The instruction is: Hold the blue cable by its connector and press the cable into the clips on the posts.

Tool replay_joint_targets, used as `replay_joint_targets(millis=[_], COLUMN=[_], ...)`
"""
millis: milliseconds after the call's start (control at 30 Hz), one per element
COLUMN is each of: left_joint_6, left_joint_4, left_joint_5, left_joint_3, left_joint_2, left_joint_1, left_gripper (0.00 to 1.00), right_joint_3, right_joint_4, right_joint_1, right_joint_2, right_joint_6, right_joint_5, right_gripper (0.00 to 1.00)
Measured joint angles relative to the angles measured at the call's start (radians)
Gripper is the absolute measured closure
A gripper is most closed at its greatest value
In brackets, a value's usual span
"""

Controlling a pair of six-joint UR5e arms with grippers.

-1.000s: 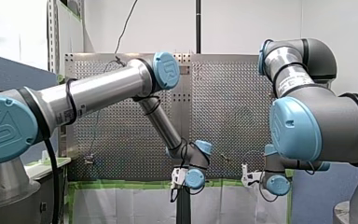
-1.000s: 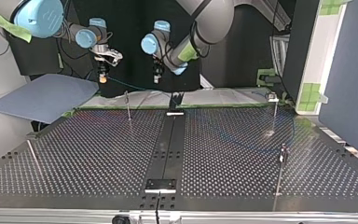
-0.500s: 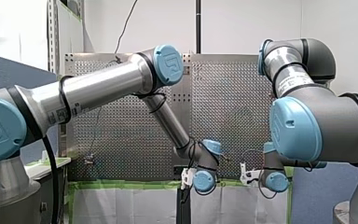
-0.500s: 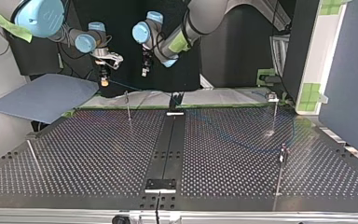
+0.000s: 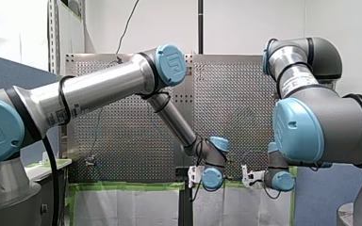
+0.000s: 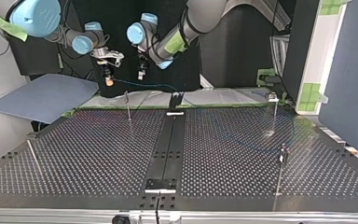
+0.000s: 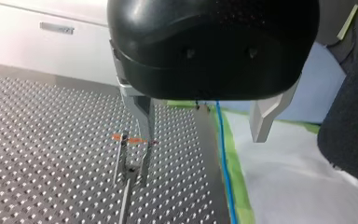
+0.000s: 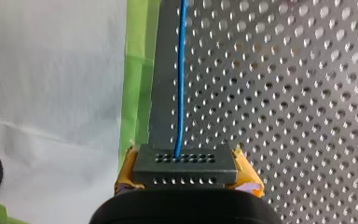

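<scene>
Blue cable (image 8: 182, 70), connector (image 8: 185, 164) snug between my right pincer's (image 8: 186, 171) yellow pads (image 8: 127, 174); my left pincer (image 7: 203, 140) wide open, seemingly empty.

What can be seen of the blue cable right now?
The blue cable is thin, smooth and plastic-looking. One end enters a black connector with rows of small holes, clamped between the yellow pads of my right tool. From there it runs straight ahead over the dark edge strip of the table. In the left wrist view it passes below my open left tool, between the fingers and apart from both. Its far end cannot be made out.
</scene>
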Motion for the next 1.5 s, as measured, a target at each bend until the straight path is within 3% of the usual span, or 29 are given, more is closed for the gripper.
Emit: replay_joint_targets(millis=[133,500,900,1100,1300,1500], left_joint_6=[-0.006,-0.053,-0.081,-0.084,-0.088,-0.087], left_joint_4=[-0.01,-0.021,-0.018,-0.057,-0.034,-0.022], left_joint_5=[-0.03,-0.022,-0.01,0.001,-0.016,0.003], left_joint_3=[0.009,0.012,0.024,0.071,0.129,0.174], left_joint_2=[0.0,-0.001,-0.021,-0.071,-0.111,-0.117], left_joint_1=[-0.002,-0.017,0.022,0.044,0.069,0.093], left_gripper=[0.01,0.01,0.01,0.01,0.01,0.01], right_joint_3=[0.001,0.006,0.007,0.007,0.007,0.007], right_joint_4=[0.012,0.015,0.014,0.015,0.018,0.018], right_joint_1=[-0.005,-0.01,-0.008,-0.006,-0.003,0.001], right_joint_2=[-0.007,-0.013,-0.013,-0.013,-0.013,-0.012], right_joint_6=[-0.008,-0.014,-0.013,-0.013,-0.013,-0.013], right_joint_5=[-0.042,-0.143,-0.147,-0.139,-0.135,-0.133], right_gripper=[1.0,1.0,1.0,1.0,1.0,1.0])
